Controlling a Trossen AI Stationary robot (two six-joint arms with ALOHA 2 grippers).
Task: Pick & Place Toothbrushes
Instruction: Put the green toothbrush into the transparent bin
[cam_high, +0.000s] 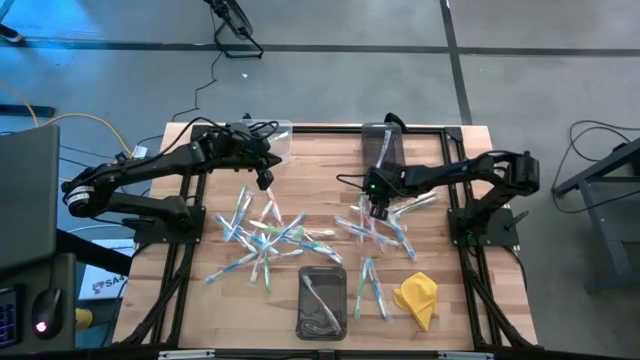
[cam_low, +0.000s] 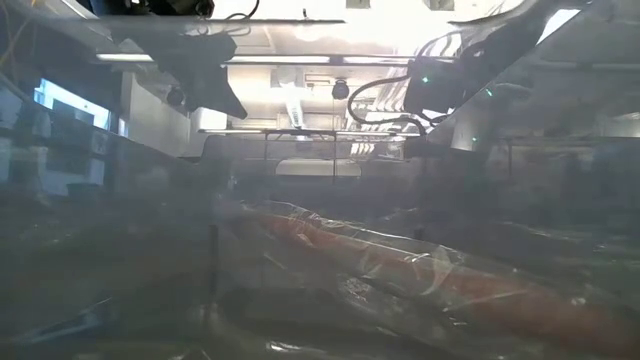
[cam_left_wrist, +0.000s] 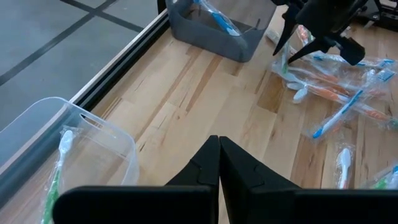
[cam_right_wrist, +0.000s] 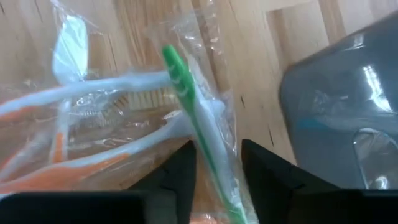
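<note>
Right gripper (cam_right_wrist: 217, 171) closing on green wrapped toothbrush (cam_right_wrist: 186, 93) beside dark bin (cam_right_wrist: 342, 106); left gripper (cam_left_wrist: 219, 163) fingers together near clear bin (cam_left_wrist: 93, 140)

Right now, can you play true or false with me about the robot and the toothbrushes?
1. The left tool is shut and holds nothing. True.
2. The right tool has a green toothbrush between its fingers. True.
3. The yellow cloth lies inside a bin. False: it lies on the table.
4. The dark bin at the near edge is empty. False: at least one toothbrush lies inside.
</note>
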